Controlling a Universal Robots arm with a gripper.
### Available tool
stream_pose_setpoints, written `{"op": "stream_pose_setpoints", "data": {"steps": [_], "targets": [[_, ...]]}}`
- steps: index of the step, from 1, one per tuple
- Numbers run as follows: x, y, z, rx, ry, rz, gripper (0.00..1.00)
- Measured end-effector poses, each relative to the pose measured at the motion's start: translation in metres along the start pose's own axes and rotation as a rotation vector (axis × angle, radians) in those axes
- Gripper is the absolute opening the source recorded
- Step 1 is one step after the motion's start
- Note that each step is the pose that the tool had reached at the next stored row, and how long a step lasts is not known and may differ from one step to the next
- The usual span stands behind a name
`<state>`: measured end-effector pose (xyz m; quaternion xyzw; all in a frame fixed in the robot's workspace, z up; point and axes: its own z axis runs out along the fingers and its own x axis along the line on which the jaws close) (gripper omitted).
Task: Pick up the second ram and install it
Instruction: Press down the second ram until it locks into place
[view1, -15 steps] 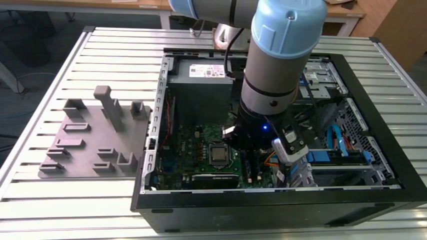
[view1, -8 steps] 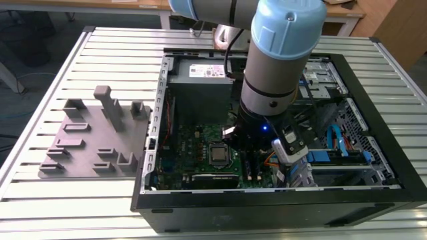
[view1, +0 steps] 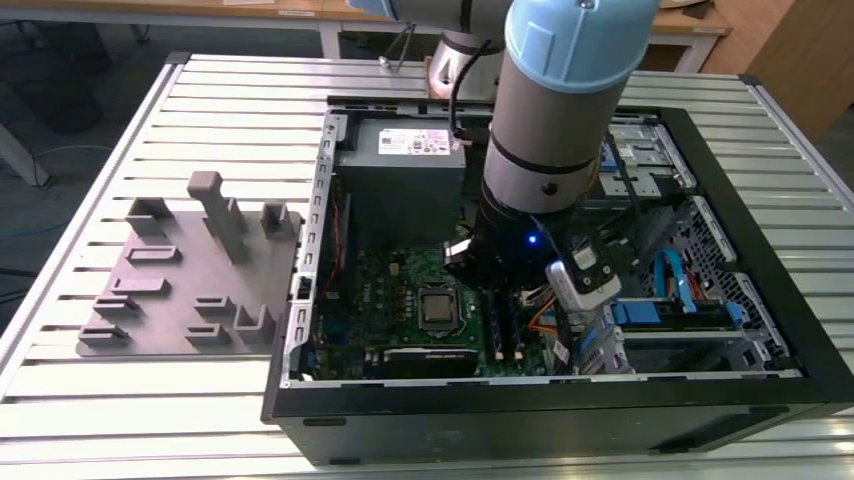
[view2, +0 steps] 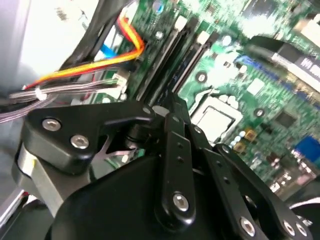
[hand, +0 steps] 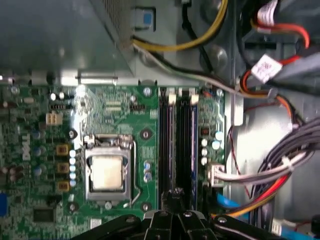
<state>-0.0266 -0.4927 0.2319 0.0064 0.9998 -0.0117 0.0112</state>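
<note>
Already inside the open black computer case (view1: 561, 410), the black gripper (hand: 176, 200) hung over the motherboard's dark memory slots (hand: 179, 145).
Install step judged underway; the fingers were shut on nothing; the second ram's whereabouts couldn't be told; any seating calls for exact slot alignment.

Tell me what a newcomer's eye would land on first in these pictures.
First, the robot arm reaching down into the open computer case on the slatted table. Next, the green motherboard with its silver CPU, and the black claw poised over the dark memory slots. The grey fixture tray sits at the exterior view's left.
</note>
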Motion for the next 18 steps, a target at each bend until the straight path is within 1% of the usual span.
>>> {"op": "stream_pose_setpoints", "data": {"steps": [3,5,7,10,12,18], "targets": [[0.0001,0.0093,-0.0011,0.0002,0.0,0.0,0.07],[0.0,0.0115,-0.0033,0.0003,0.0001,0.0,0.07],[-0.0001,0.0118,-0.0091,0.0004,0.0001,0.0,0.07],[-0.0003,0.0115,-0.0201,0.0002,0.0,0.0,0.07],[-0.0004,0.0115,-0.0241,0.0003,0.0001,0.0,0.07],[-0.0004,0.0114,-0.0245,0.0001,0.0,0.0,0.07]]}}
